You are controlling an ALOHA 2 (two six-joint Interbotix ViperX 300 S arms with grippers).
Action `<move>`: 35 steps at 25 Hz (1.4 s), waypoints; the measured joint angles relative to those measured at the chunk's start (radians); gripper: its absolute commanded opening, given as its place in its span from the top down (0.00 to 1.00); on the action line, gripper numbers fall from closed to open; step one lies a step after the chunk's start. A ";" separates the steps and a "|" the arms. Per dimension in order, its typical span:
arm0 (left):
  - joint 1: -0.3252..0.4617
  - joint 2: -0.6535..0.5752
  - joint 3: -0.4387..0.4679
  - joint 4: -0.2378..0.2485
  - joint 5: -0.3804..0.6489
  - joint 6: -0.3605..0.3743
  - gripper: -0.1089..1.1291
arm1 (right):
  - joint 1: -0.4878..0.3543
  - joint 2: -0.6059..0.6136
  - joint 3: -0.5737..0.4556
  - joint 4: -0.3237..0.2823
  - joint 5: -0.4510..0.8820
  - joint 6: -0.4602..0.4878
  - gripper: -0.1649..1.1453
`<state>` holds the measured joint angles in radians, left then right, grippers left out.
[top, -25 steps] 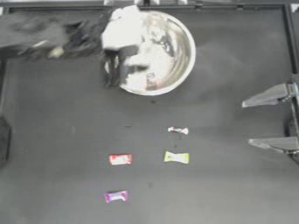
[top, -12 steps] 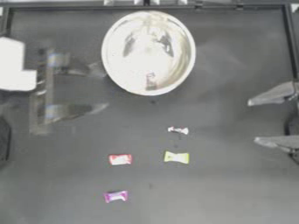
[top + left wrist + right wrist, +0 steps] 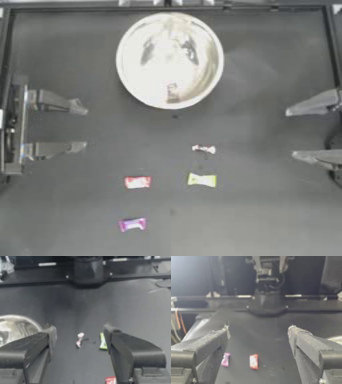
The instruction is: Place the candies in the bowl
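Note:
The shiny silver bowl (image 3: 169,60) stands at the back middle, with one white-and-red candy (image 3: 172,92) lying inside near its front wall. Four candies lie on the table in front of it: a white-and-red twist (image 3: 204,149), a red one (image 3: 137,182), a yellow-green one (image 3: 202,180) and a purple-pink packet (image 3: 132,224). My left gripper (image 3: 81,126) is drawn back at the left edge, open and empty. Its wrist view shows the twist candy (image 3: 79,339) and the yellow-green one (image 3: 103,341) ahead. My right gripper (image 3: 292,134) waits open at the right edge.
A raised frame (image 3: 167,6) borders the table at the back and sides. In the right wrist view the purple-pink packet (image 3: 225,359) and the red candy (image 3: 253,361) lie ahead, with the left arm's base (image 3: 267,304) beyond them.
My left arm has pulled away from over the bowl and swung back to the left edge with its jaws open. The right arm has shifted only slightly.

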<state>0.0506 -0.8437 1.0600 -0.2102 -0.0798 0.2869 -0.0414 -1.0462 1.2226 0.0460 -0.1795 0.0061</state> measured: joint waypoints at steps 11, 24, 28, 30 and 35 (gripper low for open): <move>-0.018 -0.002 0.037 -0.012 -0.046 0.000 0.18 | -0.156 0.275 -0.353 0.077 0.563 -0.005 0.11; -0.020 0.000 0.046 -0.015 -0.048 0.000 0.18 | -0.170 0.709 -0.684 0.018 0.907 -0.006 0.12; -0.018 -0.002 0.052 -0.021 -0.048 0.000 0.18 | -0.160 0.790 -0.710 0.015 0.922 -0.006 0.12; -0.018 -0.002 0.052 -0.023 -0.048 0.000 0.18 | -0.149 0.830 -0.718 0.014 0.920 -0.006 0.12; -0.020 -0.002 0.052 -0.026 -0.048 0.000 0.18 | -0.112 0.930 -0.724 0.008 0.920 0.000 0.12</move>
<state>0.0307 -0.8452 1.1121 -0.2362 -0.1273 0.2869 -0.1534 -0.1166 0.4985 0.0537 0.7409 0.0061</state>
